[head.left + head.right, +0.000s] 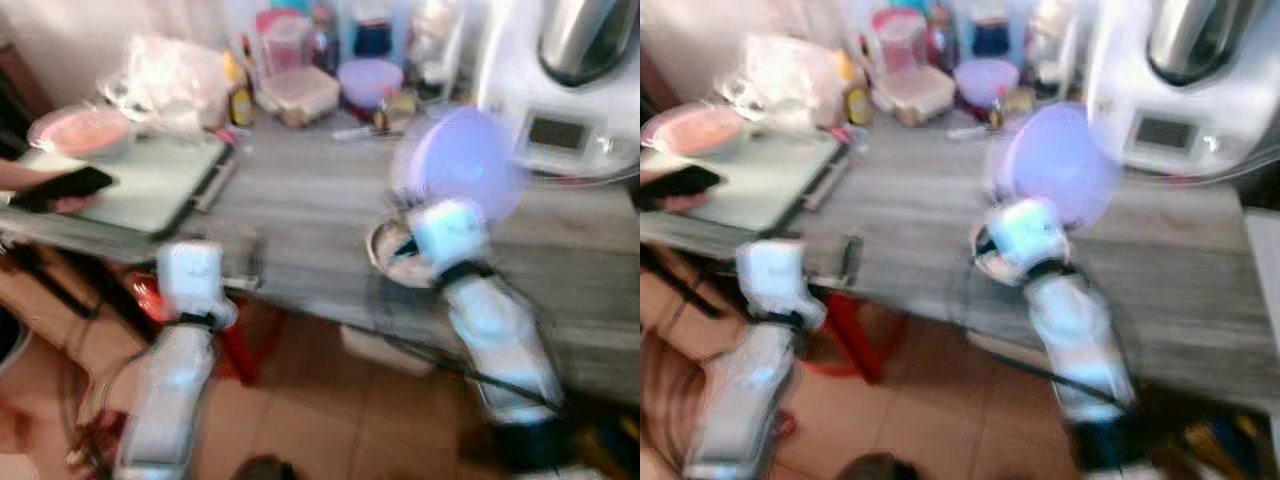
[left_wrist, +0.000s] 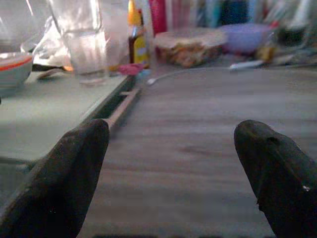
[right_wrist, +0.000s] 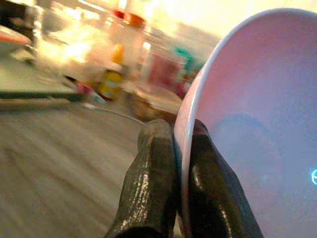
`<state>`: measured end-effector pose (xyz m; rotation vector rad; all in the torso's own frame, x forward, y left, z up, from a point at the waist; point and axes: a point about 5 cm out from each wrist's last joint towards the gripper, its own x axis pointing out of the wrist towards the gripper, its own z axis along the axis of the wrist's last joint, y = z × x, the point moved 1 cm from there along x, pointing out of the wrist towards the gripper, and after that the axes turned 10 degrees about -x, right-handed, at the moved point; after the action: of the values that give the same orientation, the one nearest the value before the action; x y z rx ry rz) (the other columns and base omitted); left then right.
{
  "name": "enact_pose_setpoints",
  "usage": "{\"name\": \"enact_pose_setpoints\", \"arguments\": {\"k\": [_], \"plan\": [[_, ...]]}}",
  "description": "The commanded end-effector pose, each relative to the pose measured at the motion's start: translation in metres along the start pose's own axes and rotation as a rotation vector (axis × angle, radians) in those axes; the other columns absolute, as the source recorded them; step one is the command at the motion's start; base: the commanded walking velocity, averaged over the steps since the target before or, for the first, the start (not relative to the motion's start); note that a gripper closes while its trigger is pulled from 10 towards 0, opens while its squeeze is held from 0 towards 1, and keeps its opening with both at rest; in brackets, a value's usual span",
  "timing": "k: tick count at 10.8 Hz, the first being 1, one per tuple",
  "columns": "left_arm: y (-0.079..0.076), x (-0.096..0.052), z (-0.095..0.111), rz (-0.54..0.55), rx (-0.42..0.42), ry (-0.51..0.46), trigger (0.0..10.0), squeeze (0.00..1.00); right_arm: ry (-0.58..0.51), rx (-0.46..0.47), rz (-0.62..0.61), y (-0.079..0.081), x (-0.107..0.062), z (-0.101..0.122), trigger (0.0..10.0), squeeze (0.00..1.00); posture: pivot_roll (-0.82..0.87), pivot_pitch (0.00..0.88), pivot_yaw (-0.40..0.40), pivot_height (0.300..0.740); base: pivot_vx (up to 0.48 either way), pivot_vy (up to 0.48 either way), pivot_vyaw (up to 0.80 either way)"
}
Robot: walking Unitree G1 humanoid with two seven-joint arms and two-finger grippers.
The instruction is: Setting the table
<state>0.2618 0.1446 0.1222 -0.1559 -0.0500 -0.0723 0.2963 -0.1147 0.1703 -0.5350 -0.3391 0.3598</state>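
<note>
Lilac bowl (image 3: pixel 257 124) in right claw (image 3: pixel 181 148)

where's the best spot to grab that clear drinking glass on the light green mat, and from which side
Take the glass around its straight wall, near the middle, coming in level from the counter side. It stands upright on the mat with its mouth up, a crumpled plastic bag behind it, and the left end effector, open, already faces that way.

A long grey wood-grain countertop (image 1: pixel 300 200) crosses a blurred kitchen scene, its back edge crowded with jars and bottles. A large white kitchen appliance (image 1: pixel 560 120) stands at the right. Below lies a reddish-brown tiled floor (image 1: pixel 320 420), with a red stool (image 1: pixel 855 335) under the counter.
</note>
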Motion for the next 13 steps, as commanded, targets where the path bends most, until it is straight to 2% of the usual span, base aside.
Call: {"name": "enact_pose_setpoints", "arguments": {"k": [1,2,3,4,7,9,10,12,13], "plan": [[-0.006,0.001,0.004,-0.01,-0.014,-0.016,10.0,0.0,-0.03,-0.027,0.003,-0.008,-0.001,0.004,10.0,0.0,0.01,0.08,0.063,0.74,0.398,0.0,0.0],[-0.005,0.0,0.004,-0.006,-0.001,-0.021,10.0,0.0,-0.036,0.002,0.026,-0.008,0.002,0.004,10.0,0.0,0.01,0.083,0.064,0.74,0.0,0.0,0.0],[-0.005,-0.006,0.003,-0.007,0.002,-0.013,10.0,0.0,-0.052,0.004,0.113,-0.002,0.007,0.004,10.0,0.0,0.04,0.094,0.058,0.74,0.0,0.0,0.0],[-0.003,-0.011,0.003,-0.005,0.018,-0.009,10.0,0.0,-0.068,0.018,0.136,-0.001,0.013,0.006,10.0,0.0,0.05,0.099,0.051,0.74,0.0,0.0,0.0],[0.006,-0.028,-0.001,0.04,0.038,0.02,10.0,0.0,-0.128,0.046,0.332,0.017,0.034,0.017,10.0,0.0,0.09,0.128,0.035,0.74,0.0,0.0,0.0],[0.007,-0.031,0.002,0.029,0.053,0.024,10.0,0.0,-0.027,-0.033,0.38,0.017,0.042,0.004,10.0,0.0,0.1,0.138,0.036,0.74,0.0,0.0,0.0],[0.011,-0.032,0.003,0.031,0.06,0.027,10.0,0.0,0.001,0.004,0.368,0.014,0.043,0.003,10.0,0.0,0.1,0.142,0.038,0.74,0.0,0.0,0.0],[0.007,-0.033,0.001,0.015,0.051,0.046,10.0,0.0,0.074,-0.025,0.479,0.028,0.033,-0.006,10.0,0.0,0.1,0.145,0.039,0.74,0.0,0.0,0.0],[0.006,-0.034,0.0,0.011,0.052,0.05,10.0,0.0,0.085,-0.036,0.491,0.03,0.032,-0.006,10.0,0.0,0.1,0.149,0.041,0.74,0.0,0.0,0.0]]}}
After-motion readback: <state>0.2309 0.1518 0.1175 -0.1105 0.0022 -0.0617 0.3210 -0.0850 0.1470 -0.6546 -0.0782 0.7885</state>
